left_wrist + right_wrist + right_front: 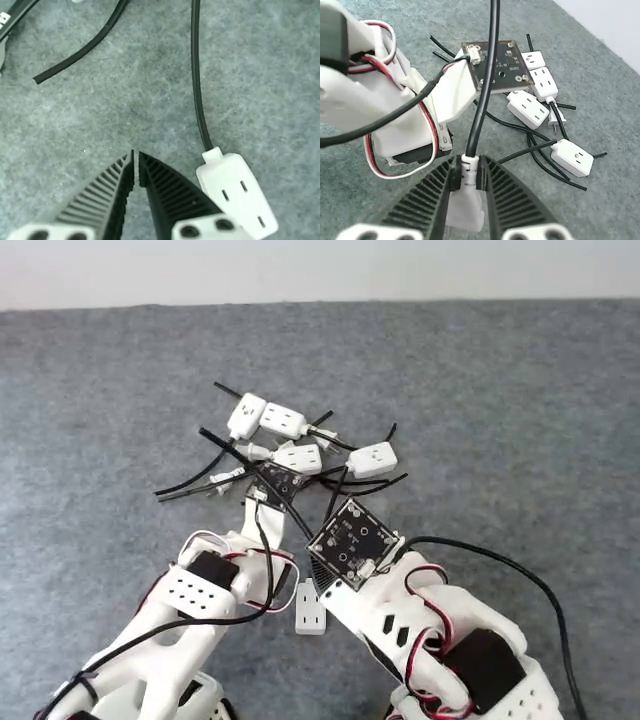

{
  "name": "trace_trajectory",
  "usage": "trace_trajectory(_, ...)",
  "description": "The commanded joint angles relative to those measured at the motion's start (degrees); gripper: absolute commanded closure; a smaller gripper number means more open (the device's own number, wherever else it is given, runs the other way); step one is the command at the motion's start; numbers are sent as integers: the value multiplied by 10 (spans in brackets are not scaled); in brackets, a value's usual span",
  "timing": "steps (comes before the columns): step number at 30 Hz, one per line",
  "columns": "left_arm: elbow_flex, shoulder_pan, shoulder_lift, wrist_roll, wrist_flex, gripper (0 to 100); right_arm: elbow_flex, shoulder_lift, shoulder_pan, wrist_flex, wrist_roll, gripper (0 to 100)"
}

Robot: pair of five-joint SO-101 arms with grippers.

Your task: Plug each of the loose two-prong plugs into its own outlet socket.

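Note:
My right gripper point(469, 159) is shut on a white two-prong plug point(465, 200) at its cord end; the black cord point(482, 100) runs away from it past the other arm. From above, a white socket point(310, 608) lies between the two arms. My left gripper point(135, 154) is shut on nothing, just above the carpet, beside a white socket point(237, 195) on a black cord. Several more white sockets point(282, 420) and small two-prong plugs point(255, 451) lie tangled beyond the arms. One loose plug point(555, 116) rests among the sockets point(527, 107).
Grey carpet point(520, 410) covers the table, with open room to the right and far left. Loose black cord ends point(185, 485) stick out from the tangle. The left arm point(200, 590) and right arm point(420, 630) stand close together.

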Motion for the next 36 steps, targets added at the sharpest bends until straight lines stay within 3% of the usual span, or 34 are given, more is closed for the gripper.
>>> trace_trajectory(1, -4, 6, -10, -24, -9, 985, 9, 0, -6, -21, 6, 990)
trace_trajectory(18, 2, 67, -15, -135, 30, 986, 46, 0, -5, -67, 3, 990)
trace_trajectory(33, 0, 67, -16, -134, 18, 987, 113, -1, 80, -166, -94, 990)
trace_trajectory(36, 2, 64, -16, -95, 3, 987, 127, -4, 82, -177, -108, 990)
